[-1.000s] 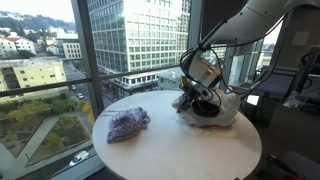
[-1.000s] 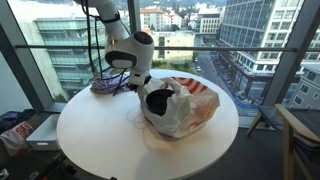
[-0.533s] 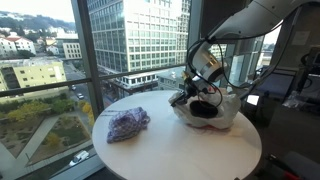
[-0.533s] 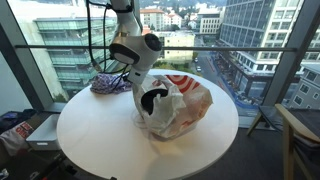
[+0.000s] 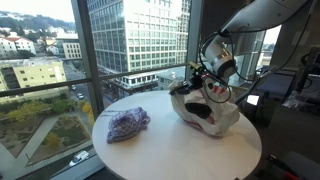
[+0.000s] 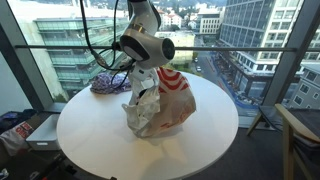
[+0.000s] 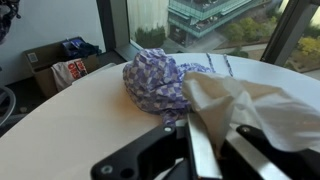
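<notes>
A white plastic bag (image 5: pixel 212 110) with red print (image 6: pixel 170 105) stands on the round white table (image 5: pixel 170 152), its top pulled up. My gripper (image 5: pixel 197 83) is shut on the bag's upper edge (image 7: pixel 250 105), above the table (image 6: pixel 100 140). In the wrist view the jaws (image 7: pixel 210 135) pinch a thin fold of the plastic. A crumpled purple patterned cloth (image 5: pixel 128 124) lies apart from the bag near the table's window side (image 6: pixel 107 84), just beyond my gripper in the wrist view (image 7: pixel 160 80).
Floor-to-ceiling windows (image 5: pixel 60 60) surround the table. Boxes with bags (image 7: pixel 62 66) sit on the floor by the wall. A chair (image 6: pixel 300 140) stands beside the table, and dark furniture (image 5: pixel 285 100) is close behind the arm.
My gripper has shut on the bag's edge and risen, drawing the slumped bag up into a taller, upright shape. The purple cloth has not moved.
</notes>
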You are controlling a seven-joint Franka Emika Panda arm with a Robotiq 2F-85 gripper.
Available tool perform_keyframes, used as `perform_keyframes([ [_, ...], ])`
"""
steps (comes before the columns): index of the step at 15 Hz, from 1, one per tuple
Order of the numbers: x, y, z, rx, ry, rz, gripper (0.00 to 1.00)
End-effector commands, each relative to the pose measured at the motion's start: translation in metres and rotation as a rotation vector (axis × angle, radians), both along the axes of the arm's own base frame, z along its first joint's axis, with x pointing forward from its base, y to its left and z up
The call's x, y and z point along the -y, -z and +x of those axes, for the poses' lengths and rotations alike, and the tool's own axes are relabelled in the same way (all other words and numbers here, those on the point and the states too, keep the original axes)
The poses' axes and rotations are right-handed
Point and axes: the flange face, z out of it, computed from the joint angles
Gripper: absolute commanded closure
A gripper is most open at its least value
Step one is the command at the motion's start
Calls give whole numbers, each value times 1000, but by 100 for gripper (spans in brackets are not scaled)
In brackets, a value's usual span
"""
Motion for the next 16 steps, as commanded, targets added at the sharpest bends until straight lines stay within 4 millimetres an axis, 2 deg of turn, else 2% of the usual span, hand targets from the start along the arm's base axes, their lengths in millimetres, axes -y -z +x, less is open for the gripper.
perform_keyframes([
  [1,0,-43,-17,82,-44,34,98],
  [4,2,-61,-22,118,-70,20,98],
  [6,-3,-60,-23,112,-98,27,98],
  [10,-29,-35,-24,66,-189,53,98],
  [11,-35,-29,-25,56,-214,55,94],
  [12,-41,-25,-27,49,-243,67,73],
  [13,-46,-22,-28,33,-261,54,68],
  [16,-53,-18,-37,-55,-310,-25,45],
])
